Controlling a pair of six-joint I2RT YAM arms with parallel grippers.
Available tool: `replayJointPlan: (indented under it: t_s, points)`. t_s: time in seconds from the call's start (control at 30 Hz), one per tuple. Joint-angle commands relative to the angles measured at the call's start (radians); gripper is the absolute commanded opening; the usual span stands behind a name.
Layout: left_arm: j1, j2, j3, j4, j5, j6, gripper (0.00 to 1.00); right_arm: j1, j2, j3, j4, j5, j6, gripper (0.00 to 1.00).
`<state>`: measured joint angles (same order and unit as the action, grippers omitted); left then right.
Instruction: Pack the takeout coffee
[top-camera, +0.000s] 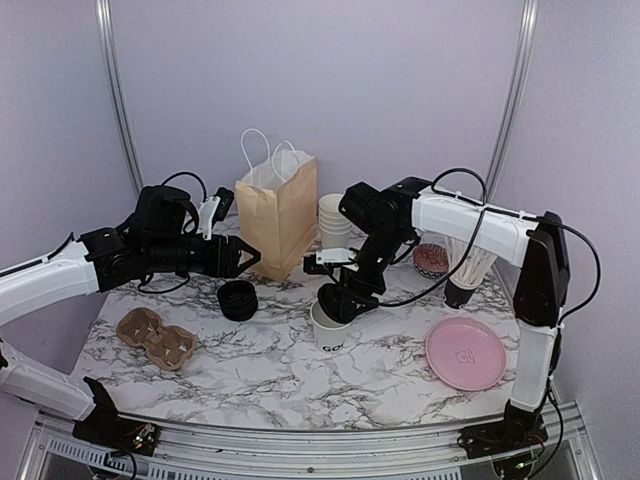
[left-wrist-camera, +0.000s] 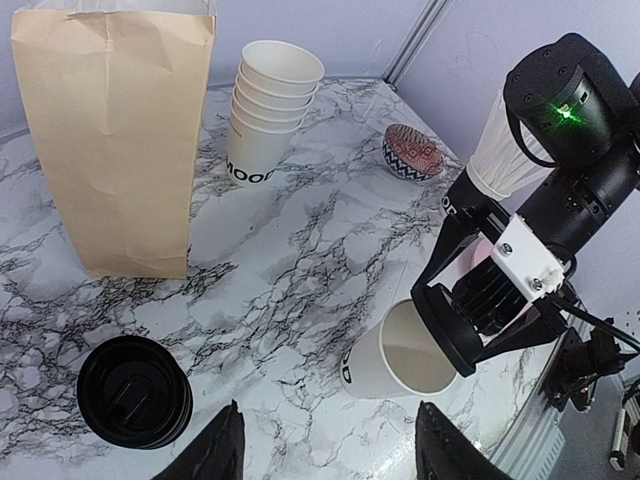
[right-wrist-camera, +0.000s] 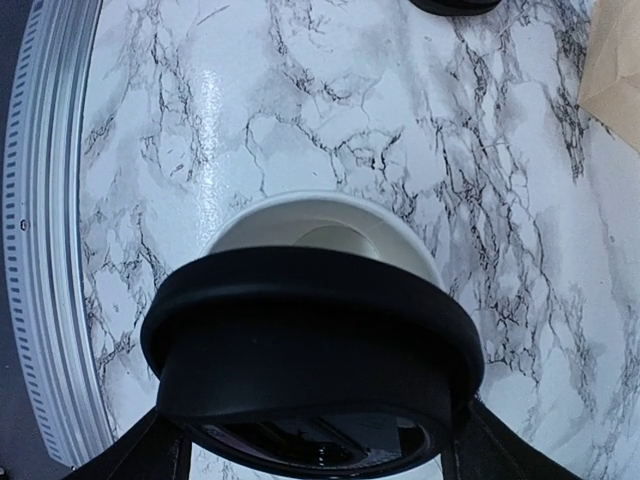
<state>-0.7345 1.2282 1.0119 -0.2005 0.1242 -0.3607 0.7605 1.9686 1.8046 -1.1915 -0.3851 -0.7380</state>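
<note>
From above, the coffee cup (top-camera: 333, 335) stands open on the desk (top-camera: 260, 375). The right tool (top-camera: 345, 300) grips a black lid (top-camera: 338, 305) just over it, probably to cap it.

The left wrist view shows the left tool (left-wrist-camera: 335, 455) spread wide and empty, near the lid stack (left-wrist-camera: 135, 390).

In the right wrist view, the lid is not pressed on yet.

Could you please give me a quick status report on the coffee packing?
Left claw open, empty, near paper bag. Right claw shut on black lid. Lid over open cup, not seated. Nothing between them.
</note>
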Motion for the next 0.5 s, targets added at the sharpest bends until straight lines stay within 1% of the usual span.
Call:
replayJointPlan:
  t_s: [0.0,0.17,0.2,0.27,0.3,0.47]
  points:
    - [0.002,-0.005,-0.013,0.017,0.015,-0.009,0.58,0.016,0.023,0.041,-0.021,-0.022,-0.006,0.73]
    - [0.001,0.008,-0.017,0.018,0.016,-0.011,0.59,0.026,0.029,0.038,-0.022,-0.024,-0.003,0.75]
    - [0.002,0.010,-0.018,0.017,0.015,-0.011,0.59,0.026,0.029,0.038,-0.021,-0.024,-0.003,0.77]
    - [0.002,0.014,-0.020,0.018,0.018,-0.011,0.59,0.026,0.026,0.042,-0.022,-0.023,-0.001,0.90]
    - [0.002,0.016,-0.021,0.018,0.018,-0.011,0.59,0.026,0.022,0.043,-0.020,-0.020,0.001,0.93]
    - [0.002,0.020,-0.030,0.018,0.013,-0.026,0.59,0.027,-0.011,0.063,-0.020,-0.003,0.011,0.96]
